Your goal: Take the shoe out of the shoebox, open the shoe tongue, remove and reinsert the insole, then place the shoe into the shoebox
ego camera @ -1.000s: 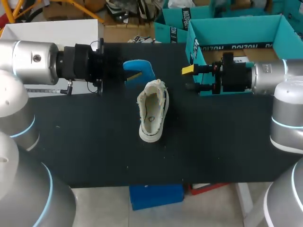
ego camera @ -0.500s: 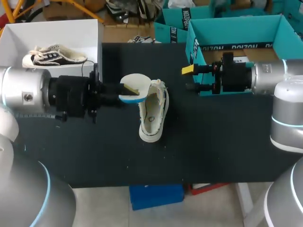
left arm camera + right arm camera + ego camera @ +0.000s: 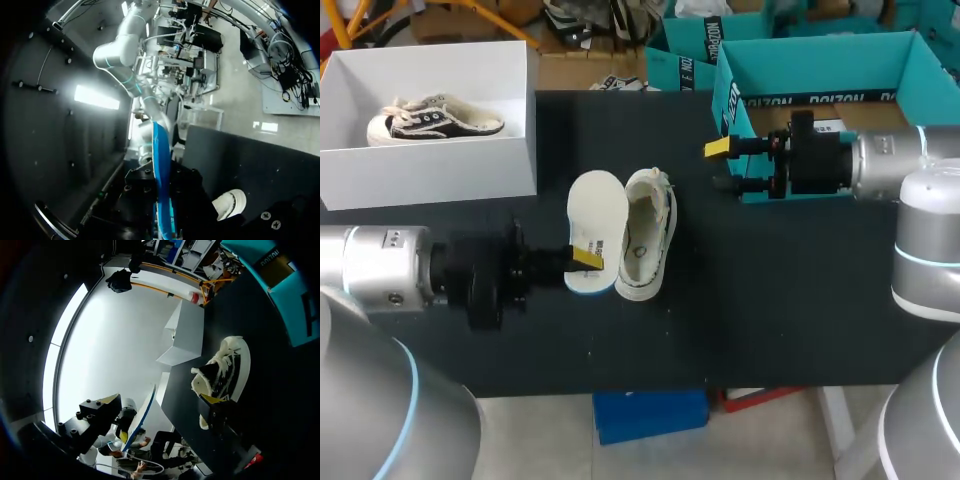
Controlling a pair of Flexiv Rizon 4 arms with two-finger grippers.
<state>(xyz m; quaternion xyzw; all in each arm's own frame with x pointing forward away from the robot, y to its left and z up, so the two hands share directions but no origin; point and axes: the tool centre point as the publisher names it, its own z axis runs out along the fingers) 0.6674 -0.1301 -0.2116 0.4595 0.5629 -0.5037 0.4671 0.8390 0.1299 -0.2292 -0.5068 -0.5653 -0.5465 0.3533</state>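
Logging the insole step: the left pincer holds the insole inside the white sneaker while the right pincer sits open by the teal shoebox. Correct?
Not inside. The head view shows the insole out of the white sneaker, alongside it. The rest stands: the left pincer holds the insole, and the right pincer sits open by the teal shoebox.

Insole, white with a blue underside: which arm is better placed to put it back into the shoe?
Left. The left arm's fingers hold the white foam insole just beside the cream canvas shoe. The right arm's fingers are empty, beside the teal cardboard box.
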